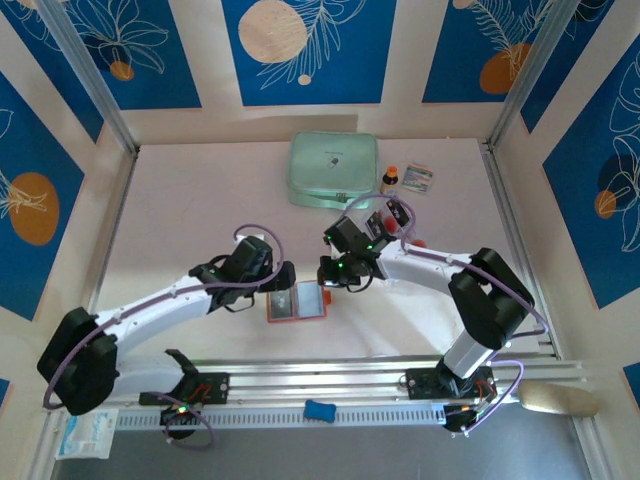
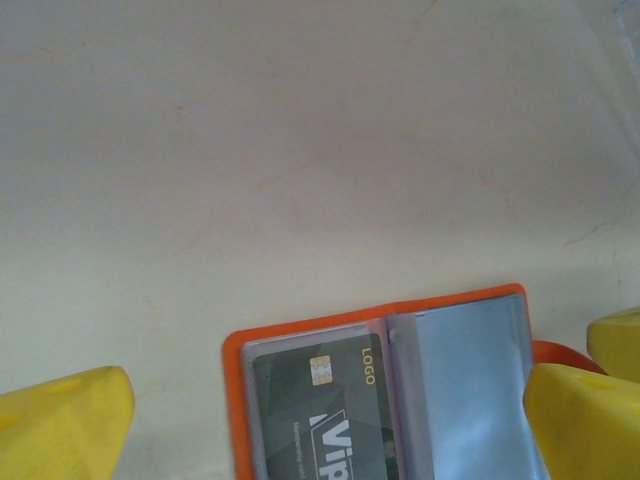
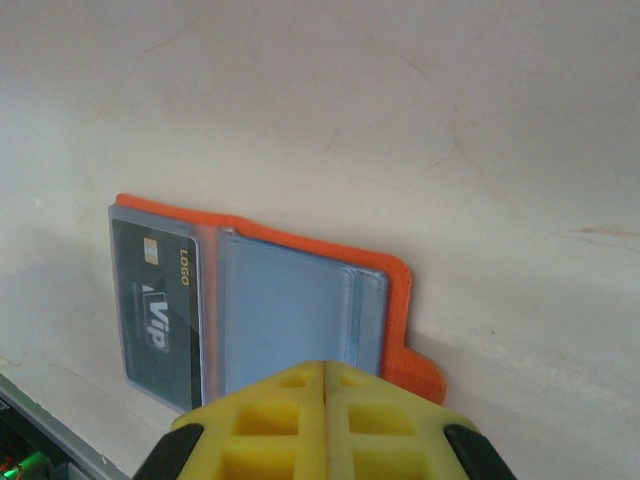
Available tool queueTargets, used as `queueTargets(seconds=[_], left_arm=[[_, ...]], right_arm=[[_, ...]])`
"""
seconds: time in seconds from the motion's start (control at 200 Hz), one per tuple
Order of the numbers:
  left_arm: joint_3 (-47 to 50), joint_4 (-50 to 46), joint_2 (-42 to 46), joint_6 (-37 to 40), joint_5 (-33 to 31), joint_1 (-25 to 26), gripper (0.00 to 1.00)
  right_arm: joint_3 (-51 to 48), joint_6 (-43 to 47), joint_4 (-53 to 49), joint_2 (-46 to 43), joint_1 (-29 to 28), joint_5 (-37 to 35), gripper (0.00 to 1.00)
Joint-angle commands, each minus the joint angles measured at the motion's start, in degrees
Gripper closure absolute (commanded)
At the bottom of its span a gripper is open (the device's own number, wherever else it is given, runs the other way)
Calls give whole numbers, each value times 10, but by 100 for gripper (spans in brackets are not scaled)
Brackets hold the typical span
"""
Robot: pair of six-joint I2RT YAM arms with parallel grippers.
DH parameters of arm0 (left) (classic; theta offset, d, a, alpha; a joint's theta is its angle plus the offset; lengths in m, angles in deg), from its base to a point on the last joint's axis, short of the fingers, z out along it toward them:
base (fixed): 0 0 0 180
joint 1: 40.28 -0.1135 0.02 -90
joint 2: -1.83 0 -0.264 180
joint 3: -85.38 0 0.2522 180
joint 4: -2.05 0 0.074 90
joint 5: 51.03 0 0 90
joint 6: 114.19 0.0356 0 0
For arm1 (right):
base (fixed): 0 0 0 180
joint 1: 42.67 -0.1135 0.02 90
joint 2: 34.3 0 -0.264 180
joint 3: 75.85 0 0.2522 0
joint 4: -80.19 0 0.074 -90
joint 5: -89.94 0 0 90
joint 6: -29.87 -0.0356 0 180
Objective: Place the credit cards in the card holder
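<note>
The small square orange folding card holder (image 1: 297, 303) lies open and flat on the pale tabletop (image 1: 200, 200), between the two arms. A dark credit card (image 2: 320, 410) marked VIP sits in one of its clear sleeves. The left gripper (image 2: 328, 400) hangs over it, spread wide and holding nothing. The right gripper (image 3: 325, 385) is closed on the holder's edge. A mint-green zip case (image 1: 334, 170) lies well apart.
</note>
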Motion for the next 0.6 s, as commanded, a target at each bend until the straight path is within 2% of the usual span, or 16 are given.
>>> queueTargets(seconds=[0.0,0.595], left_arm=[[-1,19,-22,-14,10,13,0],[27,24,-83,-33,-34,50,0]], right_arm=[[9,16,2,23,1,20,96],[53,24,6,75,-3,37,98]])
